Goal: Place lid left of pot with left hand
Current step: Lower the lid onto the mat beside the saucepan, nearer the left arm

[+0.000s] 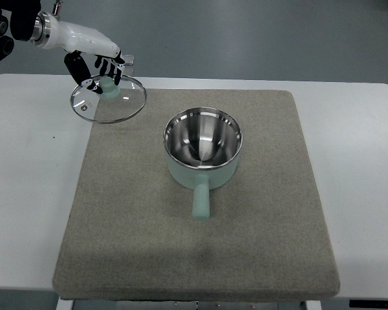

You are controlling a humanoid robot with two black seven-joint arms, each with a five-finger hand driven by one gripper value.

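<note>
Table point(26, 194): white; it lies under and below-right of my left hand, and its bare strip to the hand's lower side is where I would set the lid down.
Mat point(200, 252): grey felt, spreading out to the lower right of the hand; its top-left corner sits under the lid's right part.
Pot point(203, 150): pale green, steel inside, open, well off to the hand's lower right, handle pointing toward me.
Lid point(108, 98): glass with a metal rim, hanging directly beneath the hand, tilted, straddling the mat's edge; whether its low rim touches the surface I cannot tell.
Left hand point(98, 66): fingers curled down and pinched around the lid's green knob point(108, 86), closed tight on it, touching nothing else.
Right hand: out of sight.
Step, my judgement: lowering the lid left of the pot.
Doing it well: I would level the lid first, bring it down slowly clear of the mat's edge so it cannot rock, and let go only once the rim rests flat.
</note>
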